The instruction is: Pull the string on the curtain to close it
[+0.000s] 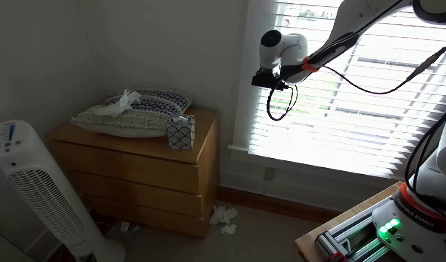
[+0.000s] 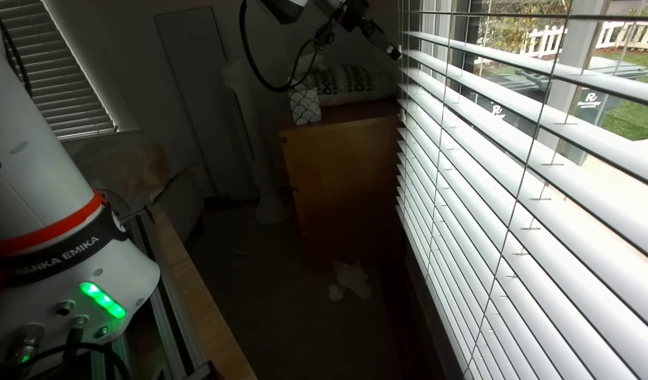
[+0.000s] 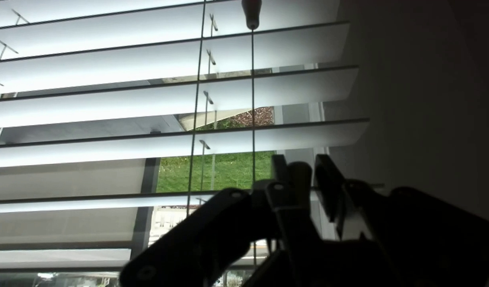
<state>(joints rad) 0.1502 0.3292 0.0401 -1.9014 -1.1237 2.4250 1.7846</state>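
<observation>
The curtain is a white slatted blind in both exterior views [image 1: 299,140] [image 2: 477,221], and it fills the left of the wrist view [image 3: 108,67]. It hangs down with its slats tilted partly open. In the wrist view, a thin string [image 3: 253,95] runs from a small grey tassel [image 3: 252,14]. My gripper [image 3: 301,157] has its fingers a small gap apart, just right of that string. A dark rounded thing [image 3: 300,175] shows between the fingers; I cannot tell whether it is a tassel. In an exterior view, the fingertips [image 2: 392,51] are close to the blind's far edge.
A wooden dresser [image 1: 135,153] holds pillows [image 1: 150,109] and a tissue box [image 1: 181,133]. A white tower fan [image 1: 48,203] stands beside it. Crumpled tissues [image 1: 223,215] lie on the floor. The window frame [image 1: 243,72] borders the blind. A black cable loop [image 1: 275,118] hangs from the wrist.
</observation>
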